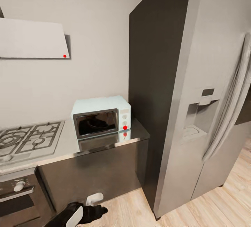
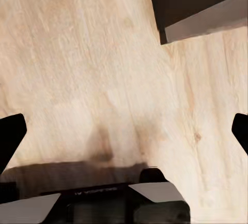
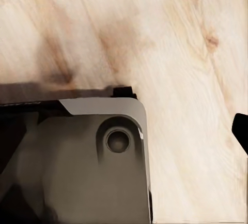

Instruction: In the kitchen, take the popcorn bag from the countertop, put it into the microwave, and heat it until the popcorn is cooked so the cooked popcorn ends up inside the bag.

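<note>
The pale mint-blue microwave (image 1: pixel 101 116) stands on the right end of the steel countertop (image 1: pixel 137 134), against the wall, its dark glass door shut. The popcorn bag is out of view. My left arm (image 1: pixel 78 213) hangs low in front of the dark cabinets. In the left wrist view the left gripper (image 2: pixel 124 133) is open over the wood floor, one black fingertip (image 2: pixel 10 137) at each side and nothing between them. In the right wrist view one black fingertip (image 3: pixel 241 131) of the right gripper sits far out at the edge, above the floor and a grey part of my base (image 3: pixel 93 167).
A tall steel fridge (image 1: pixel 195 97) with a dark side panel stands right next to the microwave. A gas hob (image 1: pixel 28 139) lies left of it, over an oven (image 1: pixel 17 192), under a pale hood (image 1: pixel 33 38). Light wood floor (image 1: pixel 223 202) runs before the fridge.
</note>
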Tool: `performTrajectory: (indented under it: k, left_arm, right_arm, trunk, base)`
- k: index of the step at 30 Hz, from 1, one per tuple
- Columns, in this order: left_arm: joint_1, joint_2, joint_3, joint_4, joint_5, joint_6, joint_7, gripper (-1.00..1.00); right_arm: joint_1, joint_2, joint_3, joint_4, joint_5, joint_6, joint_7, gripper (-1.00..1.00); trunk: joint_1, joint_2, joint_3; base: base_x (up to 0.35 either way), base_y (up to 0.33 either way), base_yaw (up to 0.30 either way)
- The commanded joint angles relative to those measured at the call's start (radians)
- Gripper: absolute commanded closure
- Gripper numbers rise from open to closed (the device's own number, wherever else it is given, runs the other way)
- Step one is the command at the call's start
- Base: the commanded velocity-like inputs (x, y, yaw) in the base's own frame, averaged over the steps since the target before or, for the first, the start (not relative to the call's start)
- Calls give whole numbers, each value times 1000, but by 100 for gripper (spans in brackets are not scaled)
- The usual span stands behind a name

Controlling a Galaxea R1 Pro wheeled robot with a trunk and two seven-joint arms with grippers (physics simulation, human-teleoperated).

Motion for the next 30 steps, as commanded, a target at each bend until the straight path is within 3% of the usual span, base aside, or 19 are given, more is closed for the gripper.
performTrajectory:
  k: [1, 4, 6, 11, 15, 19, 27, 30]
  left_arm:
    - [-1, 1, -3, 41, 3, -21, -1, -100]
    - [0, 0, -6, 290, 2, -132, -2, -100]
    - [1, 10, -6, 351, 3, -150, -1, -100]
    - [13, 48, -6, 378, 4, -173, -2, -100]
    - [153, 50, -6, 380, 2, -355, -2, -100]
    - [233, 43, -6, 381, 5, -398, 0, -100]
    - [257, 41, -3, 380, 33, -408, 0, -100]
    - [259, 41, -3, 381, 54, -464, 0, -100]
  right_arm:
    - [-1, 0, -9, 3, 11, -4, 0, -100]
    - [-1, 3, -9, 3, 15, 0, 0, -100]
    - [-1, 2, -9, 3, 16, -1, 0, -100]
    - [-1, 12, -9, 3, 16, 1, 2, -100]
    - [-1, 19, -9, 3, 17, 12, 5, -100]
    - [-1, 23, -9, 3, 33, 20, 1, -100]
    - [-1, 16, -9, 3, 97, 12, 2, -100]
    - [-1, 12, -8, 3, 102, 11, 2, -100]
  trunk:
    - [0, -2, -2]
    - [0, -2, -2]
    - [0, -2, -2]
    - [0, -2, -2]
    - [0, -2, -2]
    - [0, -2, -2]
    - [0, -2, -2]
    - [0, -2, -2]
  base:
    - [-253, 0, 0]
    - [-67, 0, 0]
    - [-9, 0, 0]
    - [-2, 0, 72]
    - [0, 0, 266]
    - [0, 0, 297]
    - [0, 0, 300]
    - [0, 0, 300]
